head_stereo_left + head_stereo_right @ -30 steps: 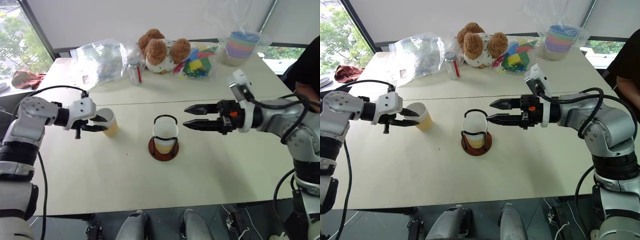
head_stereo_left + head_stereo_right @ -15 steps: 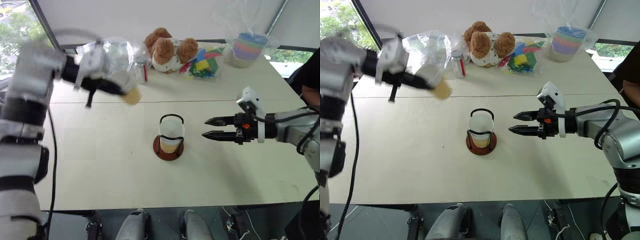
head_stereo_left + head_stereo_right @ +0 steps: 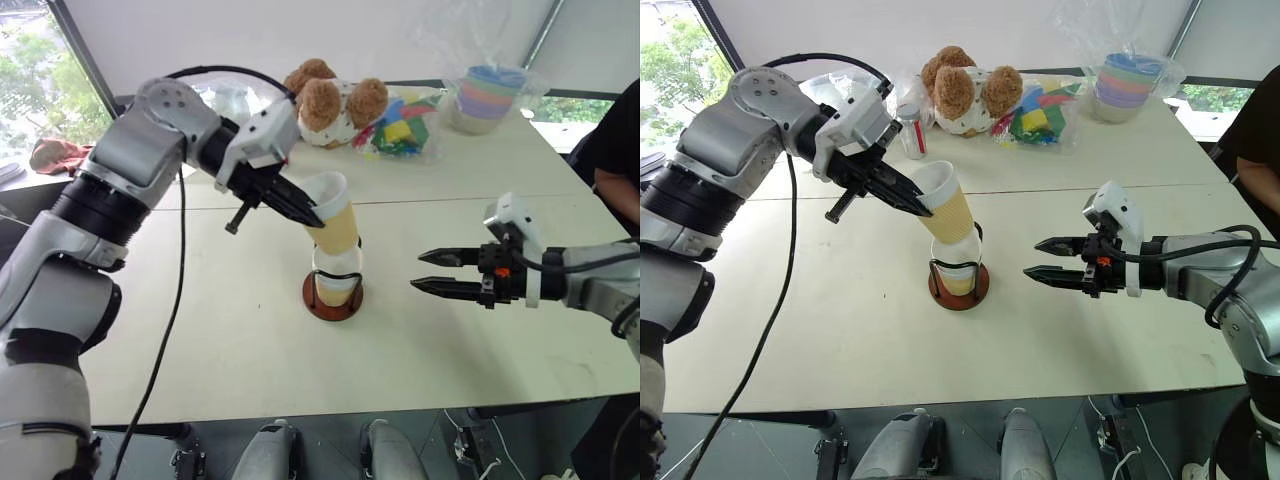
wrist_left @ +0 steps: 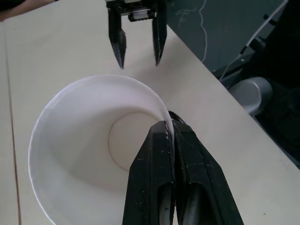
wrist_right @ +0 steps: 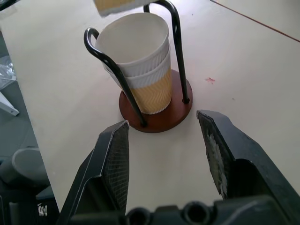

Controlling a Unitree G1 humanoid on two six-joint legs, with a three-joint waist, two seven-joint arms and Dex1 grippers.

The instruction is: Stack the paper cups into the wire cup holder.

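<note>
My left gripper is shut on the rim of a pale yellow-tan paper cup, one finger inside the cup and one outside. The cup hangs tilted just above the wire cup holder, its bottom close over the two paper cups nested between the black wire loops. The left wrist view looks into the held cup's white inside. Level with the holder and to its right, clear of it, my right gripper stands open and points at it with nothing between its fingers.
Along the far side of the table lie a clear plastic bag, a small bottle, a teddy bear, colourful blocks and bagged pastel bowls. A person sits at the right edge.
My left gripper has carried the cup up from the table's left side and rightward to just over the holder. The right gripper has drawn back to the right, away from the holder.
</note>
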